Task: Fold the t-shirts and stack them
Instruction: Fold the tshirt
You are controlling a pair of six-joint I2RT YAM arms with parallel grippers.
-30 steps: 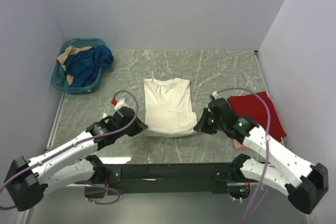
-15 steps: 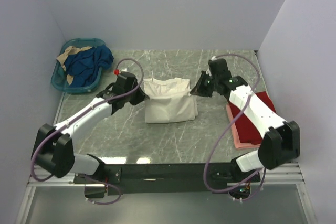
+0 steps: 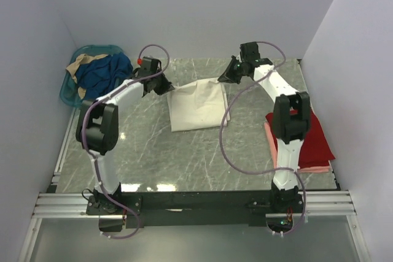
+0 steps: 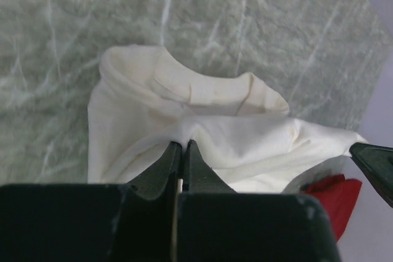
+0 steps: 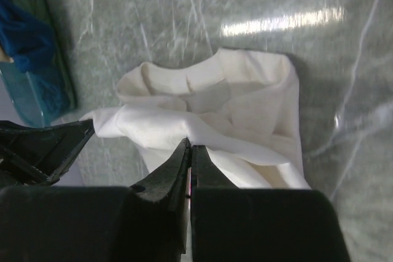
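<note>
**Pincer state.** The left pincer is closed, its jaws pinching a fold at the far left corner of the cream-white t-shirt. The right pincer is likewise closed, its jaws pinching the far right corner of the same garment.

**Arm position.** Both arms are extended toward the far side of the bench. The far edge of the garment is raised and stretched between the two pincers (the near portion lies flat on the marble-patterned surface). Both wrist views show the round neck opening beneath the lifted layer, so the cloth is doubled over itself.

**Location of task items.**
- The cream-white t-shirt lies at the middle of the bench, toward the far side.
- The red t-shirt lies folded at the right edge of the bench.
- The pink t-shirt lies under the red one, with only a narrow border showing.
- The right arm passes above this stack; whether it touches cannot be determined.

**Other items.** A teal basket stands at the far left corner, well apart from the garment. It holds a blue cloth and a tan cloth.
</note>
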